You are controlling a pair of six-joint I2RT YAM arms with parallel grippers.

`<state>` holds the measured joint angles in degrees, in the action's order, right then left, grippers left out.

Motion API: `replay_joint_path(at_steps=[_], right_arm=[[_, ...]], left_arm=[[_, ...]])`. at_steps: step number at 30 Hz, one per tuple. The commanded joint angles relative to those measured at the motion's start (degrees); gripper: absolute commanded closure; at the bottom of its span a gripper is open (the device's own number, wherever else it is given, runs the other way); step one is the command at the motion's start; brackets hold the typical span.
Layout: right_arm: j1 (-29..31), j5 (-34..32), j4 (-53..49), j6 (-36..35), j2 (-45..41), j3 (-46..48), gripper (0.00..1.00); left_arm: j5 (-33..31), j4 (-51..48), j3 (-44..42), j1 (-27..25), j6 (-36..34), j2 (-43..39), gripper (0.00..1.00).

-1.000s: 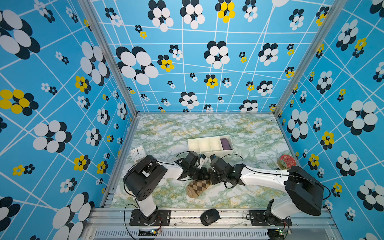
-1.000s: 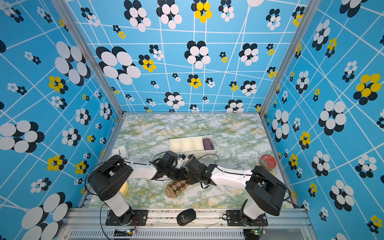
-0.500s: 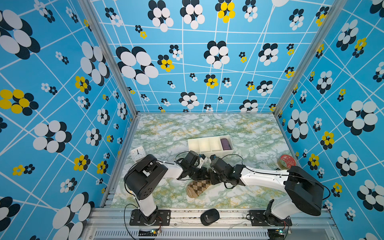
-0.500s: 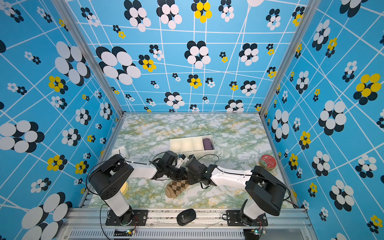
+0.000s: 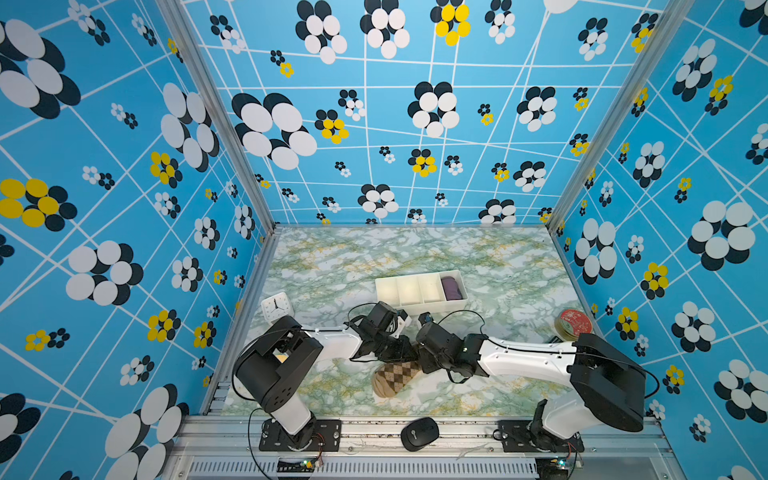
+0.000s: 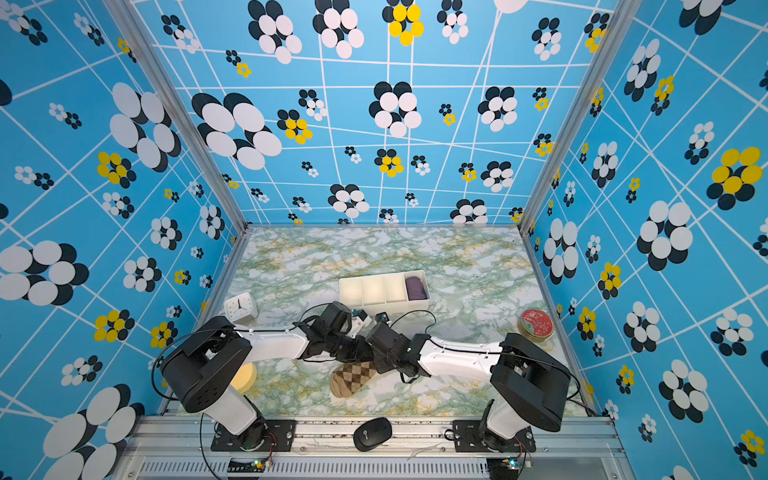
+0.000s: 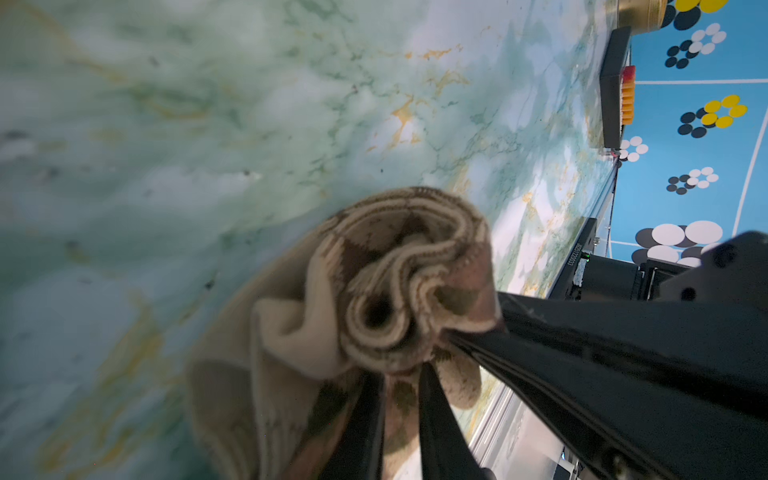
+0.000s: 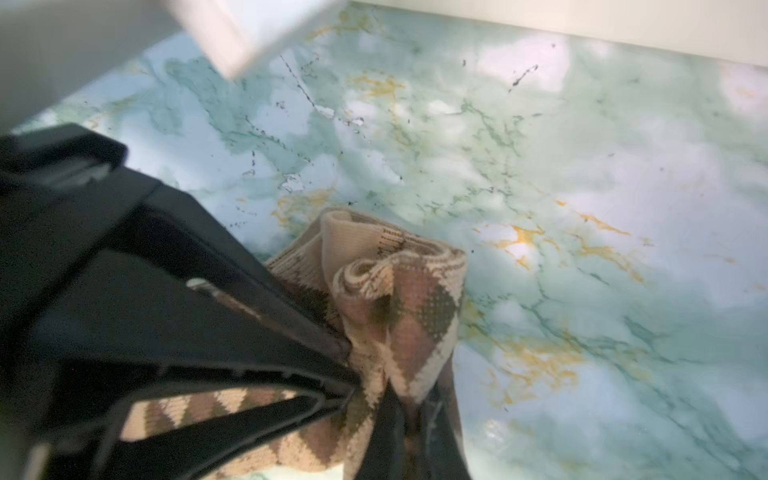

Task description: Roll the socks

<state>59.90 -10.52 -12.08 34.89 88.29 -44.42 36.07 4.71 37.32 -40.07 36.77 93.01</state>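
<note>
The socks [image 5: 392,376] [image 6: 351,376] are tan with dark brown diamonds and lie near the table's front, toe end toward the front edge. Their far end is rolled into a coil [image 7: 399,282] [image 8: 399,307] and lifted off the marble. Both grippers meet at this rolled end in both top views. My left gripper [image 7: 401,399] [image 5: 405,356] pinches sock fabric just under the coil, its jaws standing narrowly apart with cloth filling the gap. Close beside it, my right gripper [image 8: 413,419] [image 5: 426,365] is shut on the coil's other side.
A white tray [image 5: 436,308] just behind the grippers holds a purple bundle [image 5: 451,287] in its right compartment. A white clock [image 5: 276,306] stands at the left and a red tin [image 5: 572,324] at the right. A yellow sponge [image 6: 245,376] lies by the left base. A black mouse [image 5: 419,433] rests on the front rail.
</note>
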Motion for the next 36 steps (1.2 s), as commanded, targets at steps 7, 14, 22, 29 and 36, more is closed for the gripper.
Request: replay_joint_path(at_steps=[7,14,22,29,36], right_arm=[[0.74,-3.15,-8.18,1.14,0.50,0.75,1.00],[1.47,-4.98,-8.29,0.53,-2.12,0.63,1.00],[2.22,-7.25,-10.27,0.44,-1.93,-0.38,1.00],[5.05,-13.86,-15.87,0.83,2.02,-6.00,1.00],[7.93,-18.22,-19.37,2.84,5.60,-9.86,1.00]], left_arm=[[-2.02,-8.05,-0.57,0.79,-2.29,-5.08,0.83],[-2.68,-7.40,-4.58,0.88,-1.20,-6.66,0.83],[-4.26,-8.57,-8.13,1.44,-0.69,-10.22,0.83],[-4.27,-7.74,-8.82,2.16,-1.09,-9.95,0.83],[-3.56,-3.74,-9.77,2.28,-0.35,-7.09,0.83]])
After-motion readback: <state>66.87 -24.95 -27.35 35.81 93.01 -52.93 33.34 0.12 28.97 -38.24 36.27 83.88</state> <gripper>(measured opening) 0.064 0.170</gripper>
